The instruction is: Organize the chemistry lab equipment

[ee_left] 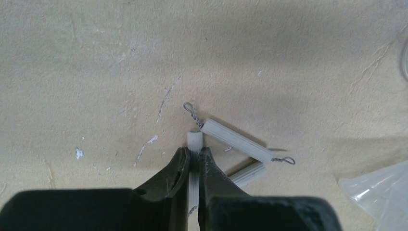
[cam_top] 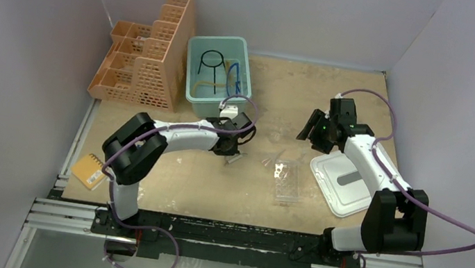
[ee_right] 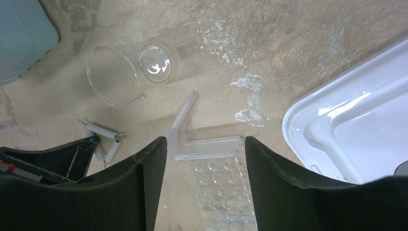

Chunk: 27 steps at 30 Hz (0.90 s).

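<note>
Clamping one white ribbed sleeve of the wire triangle [ee_left: 235, 139], the left gripper [ee_left: 194, 153] has its jaws closed tight on that sleeve, one on each side. The other two sleeves and the twisted wire ends stick out beyond the fingertips. The triangle rests on the worktop [cam_top: 283, 91]. The grip is near the middle of the worktop, just in front of the teal bin [cam_top: 192, 64].

The right gripper [ee_right: 206, 144] hangs with its jaws wide apart and nothing between them. Directly below it lie a clear funnel [ee_right: 182, 115], on its side, and the far end of the clear tube rack [ee_right: 216, 202], which lies flat. A glass beaker [ee_right: 127, 72] stands upright beyond the funnel, apart from it. The white tray [ee_right: 346, 120] sits just to the right of the rack.

Inside the teal bin, the black wire ring with stem [cam_top: 212, 60] is visible, with a blue item [cam_top: 237, 78] beside it; the other contents are too small to identify.

The orange lattice basket rack [cam_top: 147, 58] stands at the far left, beside the bin. A small orange notepad [cam_top: 89, 169] lies at the near left edge, well apart from the equipment.
</note>
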Available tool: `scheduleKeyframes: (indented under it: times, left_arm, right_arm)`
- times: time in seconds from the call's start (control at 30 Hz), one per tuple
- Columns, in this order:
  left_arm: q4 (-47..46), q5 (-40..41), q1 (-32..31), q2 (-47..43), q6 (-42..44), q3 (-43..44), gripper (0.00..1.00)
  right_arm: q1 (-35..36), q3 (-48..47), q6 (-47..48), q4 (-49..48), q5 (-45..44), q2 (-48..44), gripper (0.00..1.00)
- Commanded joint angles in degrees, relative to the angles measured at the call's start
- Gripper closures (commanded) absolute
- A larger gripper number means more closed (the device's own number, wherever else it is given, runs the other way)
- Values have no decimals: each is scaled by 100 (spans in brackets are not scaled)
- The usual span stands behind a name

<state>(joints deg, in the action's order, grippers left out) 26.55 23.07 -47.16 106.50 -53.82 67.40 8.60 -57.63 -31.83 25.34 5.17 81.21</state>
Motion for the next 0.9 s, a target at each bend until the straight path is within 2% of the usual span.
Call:
scheduleKeyframes:
  times: [0.0, 0.17, 0.3, 0.47, 0.63, 0.87]
  left_arm:
    - [71, 163, 2, -544, 441, 292, 100]
    - [-248, 418, 2, -1301, 888, 346, 100]
    - [-246, 509, 59, -1558, 1330, 799, 100]
    - [-188, 163, 632, -1618, 1725, 1514, 100]
    - [26, -219, 1392, -1299, 2025, 2354, 100]
    - [449, -242, 1979, -205, 2433, 3257, 100]
  right_arm:
    - [-24, -276, 75, -76, -209, -87, 37]
    - [-22, -368, 4, -270, -334, -125, 38]
    - [-19, -495, -59, -360, -430, -123, 38]
    - [-22, -635, -102, -421, -499, -100, 38]
    - [-24, -833, -113, -397, -623, 41, 38]
    - [-23, -1170, -112, -296, -673, 478, 38]
